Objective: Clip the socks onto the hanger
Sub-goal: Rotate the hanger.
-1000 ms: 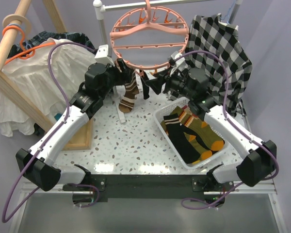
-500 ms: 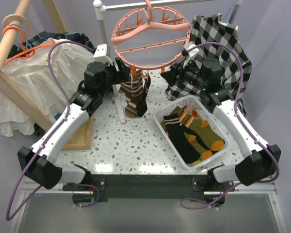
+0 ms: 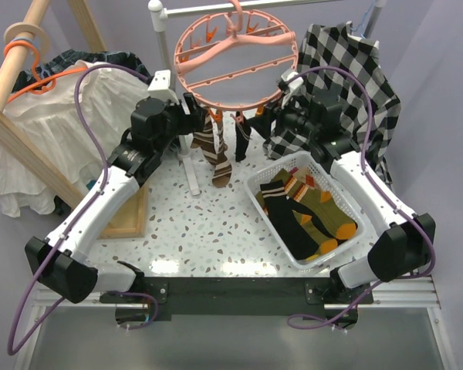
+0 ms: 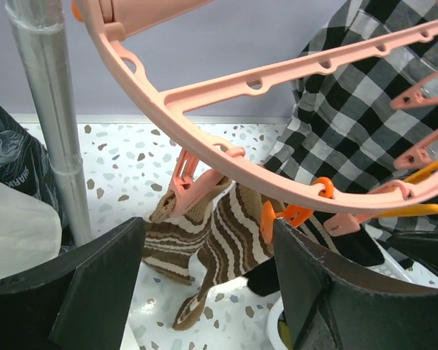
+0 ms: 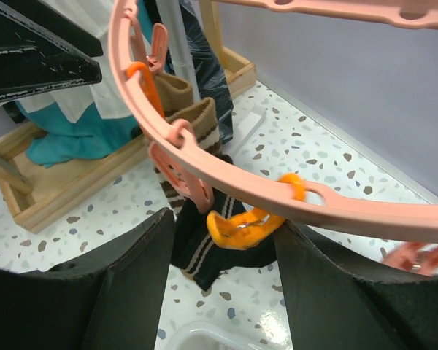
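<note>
Left gripper (image 4: 208,244) jaws stand apart, empty. Through the gap a pink clip (image 4: 190,191) on the hanger (image 4: 204,142) bites the brown striped sock (image 4: 233,233), partly hidden behind one finger. Right gripper (image 5: 225,240) jaws are also apart, framing an orange clip (image 5: 241,226) that covers the top of a dark sock (image 5: 204,259); the sock hangs from a pink clip behind it. Pale lettering on a black bag (image 4: 11,171) is too blurred to read. Both arms reach forward and up to the ring's near rim. More socks (image 3: 309,216) lie in the white basket (image 3: 274,168).
</note>
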Motion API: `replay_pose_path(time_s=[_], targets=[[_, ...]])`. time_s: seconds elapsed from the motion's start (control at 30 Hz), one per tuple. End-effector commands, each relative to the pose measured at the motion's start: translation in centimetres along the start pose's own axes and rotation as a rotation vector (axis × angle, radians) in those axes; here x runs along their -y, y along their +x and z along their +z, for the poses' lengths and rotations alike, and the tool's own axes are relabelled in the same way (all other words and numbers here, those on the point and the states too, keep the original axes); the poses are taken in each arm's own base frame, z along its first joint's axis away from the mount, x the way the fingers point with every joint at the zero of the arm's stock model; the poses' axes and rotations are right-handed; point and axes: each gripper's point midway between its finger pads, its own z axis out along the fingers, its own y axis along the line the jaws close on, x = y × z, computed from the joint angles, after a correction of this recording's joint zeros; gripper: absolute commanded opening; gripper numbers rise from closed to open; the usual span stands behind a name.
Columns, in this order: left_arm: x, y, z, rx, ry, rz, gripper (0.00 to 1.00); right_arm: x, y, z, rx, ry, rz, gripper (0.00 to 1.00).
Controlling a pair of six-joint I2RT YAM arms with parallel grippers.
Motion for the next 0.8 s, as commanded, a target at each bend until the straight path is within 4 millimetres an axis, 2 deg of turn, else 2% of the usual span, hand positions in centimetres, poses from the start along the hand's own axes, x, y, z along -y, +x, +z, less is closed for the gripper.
replay_pose_path(time_s=[0.0,0.17,0.37,0.53,0.67,0.77], targets=[[2.1,-3.8,-2.2,0.080,0.104,0.026,0.75,-2.5,-3.7,0.3,0.090,-0.063,-0.063,0.59],[4.8,-2.9,-3.2,0.055,0.272,0.042,0.78,-4.3,-3.6,0.3,0.094,-0.063,-0.078,0.58],[6.8,-2.4,-4.6,0.032,0.385,0.037,0.78,-5.2,-3.5,0.1,0.101,-0.048,-0.078,0.58],[7.1,-2.3,-5.0,0.026,0.400,0.036,0.78,-6.7,-3.1,0.9,0.092,-0.074,-0.072,0.58],[7.0,-2.5,-5.1,0.028,0.392,0.031,0.78,-8.9,-2.3,2.1,0.078,-0.111,-0.052,0.58],[7.1,-2.5,-5.1,0.026,0.392,0.027,0.78,-9.9,-2.3,1.9,0.061,-0.111,-0.056,0.58]])
